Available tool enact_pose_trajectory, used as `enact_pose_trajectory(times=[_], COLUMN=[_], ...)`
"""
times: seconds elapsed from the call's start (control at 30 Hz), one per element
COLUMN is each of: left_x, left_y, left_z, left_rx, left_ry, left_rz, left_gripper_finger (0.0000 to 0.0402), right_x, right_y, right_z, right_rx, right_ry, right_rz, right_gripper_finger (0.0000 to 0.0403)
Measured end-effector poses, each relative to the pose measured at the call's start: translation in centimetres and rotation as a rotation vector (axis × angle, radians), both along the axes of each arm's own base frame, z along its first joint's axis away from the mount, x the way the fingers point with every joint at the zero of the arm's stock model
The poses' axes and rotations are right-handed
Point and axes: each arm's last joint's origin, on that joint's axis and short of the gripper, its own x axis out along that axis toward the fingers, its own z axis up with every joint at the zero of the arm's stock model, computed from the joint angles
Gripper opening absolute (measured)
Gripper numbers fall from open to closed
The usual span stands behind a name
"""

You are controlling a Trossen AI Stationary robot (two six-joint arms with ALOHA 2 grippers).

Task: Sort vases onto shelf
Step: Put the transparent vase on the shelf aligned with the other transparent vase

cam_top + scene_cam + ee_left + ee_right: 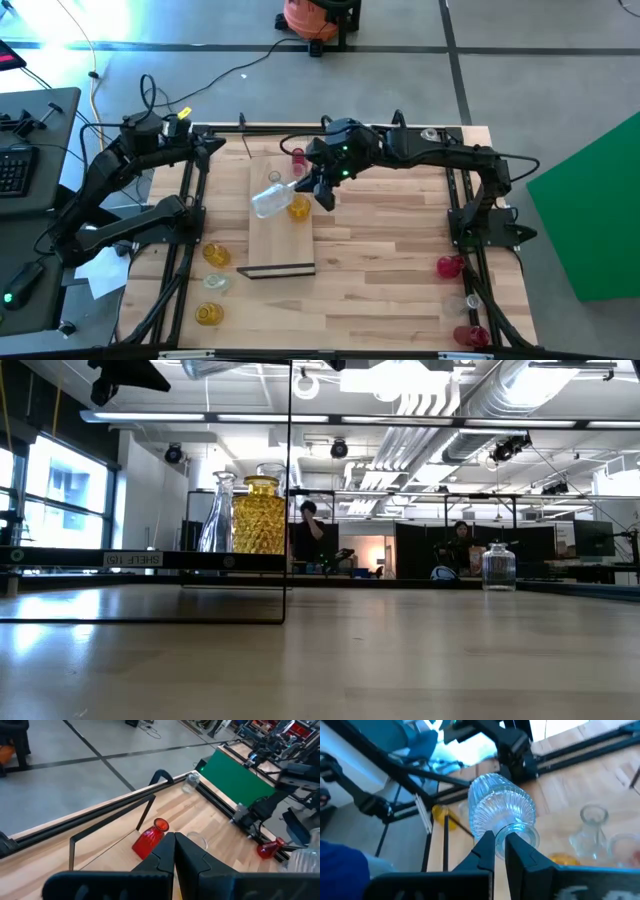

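The clear ribbed vase (502,809) is in my right fingers (500,840), which are clamped on its neck; it hangs tilted on its side over the shelf (268,240), its body pointing toward my left arm. In the high view the same vase (272,198) sits above the board's middle, with my right fingers (318,186) just inside the shelf's long edge.

On the shelf itself an amber-yellow vase (299,208) stands right beside the held one, a small clear vase (274,178) stands a little farther from the dark strip, and a red vase (298,157) stands near the end opposite the dark strip. From the low view the amber vase (259,515) and a tall clear one (218,512) stand upright together.

Off the shelf's long side nearest my left arm, three vases line up on the tabletop (390,240): amber (216,254), clear (216,283) and amber (208,314). Well apart, on the tabletop's opposite edge, sit two red vases (449,266) (470,335).

My left fingers (174,851) are pressed together on nothing, held back beyond the shelf's far end.
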Motion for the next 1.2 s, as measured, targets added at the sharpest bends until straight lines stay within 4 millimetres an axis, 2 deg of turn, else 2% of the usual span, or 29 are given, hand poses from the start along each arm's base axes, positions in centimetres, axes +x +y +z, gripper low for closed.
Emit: enact_pose_trajectory(times=[0.27,0.43,0.53,0.67,0.9,1.03,1.2], left_x=[-0.2,-0.2,-0.2,-0.4,-1.6,-1.9,-1.7], left_y=[-0.4,-0.5,-0.9,-1.7,-3.3,-4.0,-4.3], left_z=[-0.2,-0.3,-0.6,-1.3,-1.5,-1.7,-1.9], left_rx=[-0.040,-0.067,-0.155,-0.253,-0.316,-0.405,-0.433], left_ry=[-0.005,-0.007,-0.018,0.012,0.000,-0.013,-0.003], left_rz=[-0.037,-0.056,-0.161,-0.253,-0.302,-0.379,-0.417], left_gripper_finger=[0.0001,0.0001,0.0001,0.0001,0.0001,0.0001,0.0000], right_x=[3.5,5.0,5.6,6.5,7.4,7.6,7.5], right_y=[0.0,-0.4,-0.4,-0.4,-0.5,-0.6,-1.5], right_z=[-3.0,-2.1,-2.2,-4.4,-7.1,-7.0,-6.9], right_rx=[0.059,0.023,-0.001,-0.013,-0.022,-0.054,-0.069], right_ry=[-0.006,-0.021,0.062,0.198,0.253,0.213,0.211], right_rz=[0.072,0.105,0.126,0.157,0.188,0.198,0.192], right_gripper_finger=[0.0000,0.0000,0.0000,0.0000,0.0000,0.0000,0.0000])
